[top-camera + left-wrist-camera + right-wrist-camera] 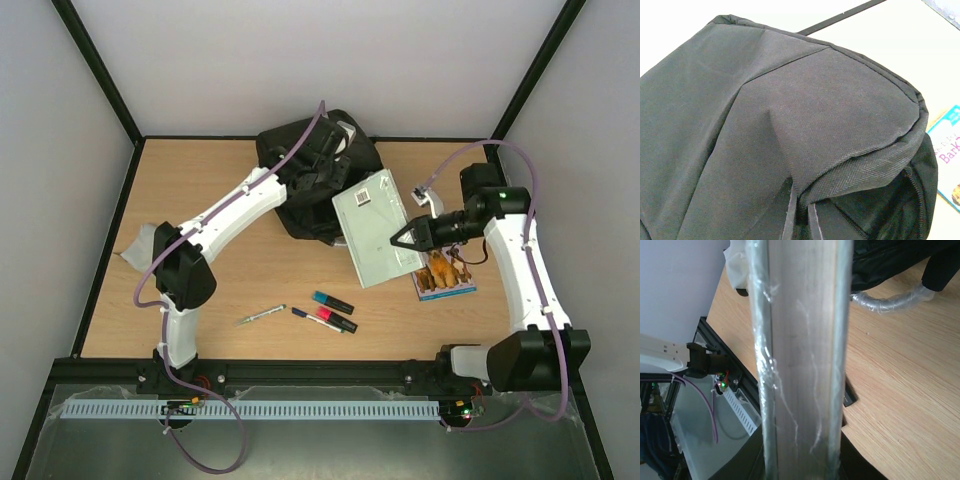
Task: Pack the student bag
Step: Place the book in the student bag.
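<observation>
The black student bag (318, 185) lies at the back middle of the table. My left gripper (316, 166) is over it, shut on a fold of its top flap. In the left wrist view the fingers (788, 210) pinch that black fabric (790, 115), and the zipped opening (912, 200) gapes at the right. My right gripper (405, 238) is shut on the edge of a pale plastic-wrapped notebook (375, 225) and holds it tilted just right of the bag. In the right wrist view the notebook (800, 365) stands edge-on between the dark fingers (742, 460).
A colourful book (447, 277) lies under the right gripper and shows at the left wrist view's edge (947, 150). A pen (262, 315), a dark pen (303, 314), a blue marker (332, 301) and a red marker (336, 320) lie near the front. A grey pouch (140, 243) is at the left edge. The bag's grey handle loop (890, 301) is ahead.
</observation>
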`<action>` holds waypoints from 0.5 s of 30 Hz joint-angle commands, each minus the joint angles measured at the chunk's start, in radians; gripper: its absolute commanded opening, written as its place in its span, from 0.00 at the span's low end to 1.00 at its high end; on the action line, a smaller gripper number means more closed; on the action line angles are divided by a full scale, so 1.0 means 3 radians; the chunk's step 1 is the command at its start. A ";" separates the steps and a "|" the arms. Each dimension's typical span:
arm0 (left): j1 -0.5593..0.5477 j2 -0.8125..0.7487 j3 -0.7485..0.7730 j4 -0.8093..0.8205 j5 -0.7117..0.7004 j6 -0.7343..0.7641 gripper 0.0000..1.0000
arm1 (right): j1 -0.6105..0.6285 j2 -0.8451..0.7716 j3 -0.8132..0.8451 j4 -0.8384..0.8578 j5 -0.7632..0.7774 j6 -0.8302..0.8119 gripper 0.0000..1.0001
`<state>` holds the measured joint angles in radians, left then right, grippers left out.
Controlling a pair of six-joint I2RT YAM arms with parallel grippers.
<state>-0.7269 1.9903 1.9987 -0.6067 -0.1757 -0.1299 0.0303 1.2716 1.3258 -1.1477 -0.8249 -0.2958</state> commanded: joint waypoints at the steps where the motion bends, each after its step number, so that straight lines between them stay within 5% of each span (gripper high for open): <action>1: 0.0054 -0.0073 0.0138 0.0258 0.0027 -0.0060 0.02 | 0.0060 -0.0034 0.0162 -0.0145 -0.0307 -0.0066 0.01; 7: 0.0091 -0.0118 0.0133 0.0350 0.0181 -0.0167 0.02 | 0.0089 -0.0081 0.0027 0.0040 -0.0196 0.0121 0.01; 15: 0.0059 -0.0299 0.0098 0.0349 0.0279 -0.0249 0.02 | 0.0398 0.0502 0.0032 0.0328 -0.0437 0.0396 0.01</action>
<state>-0.7055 1.9865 1.9987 -0.5812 -0.1238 -0.1772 0.1020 1.3521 1.3216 -1.1141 -0.8337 -0.2306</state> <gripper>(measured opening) 0.045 0.218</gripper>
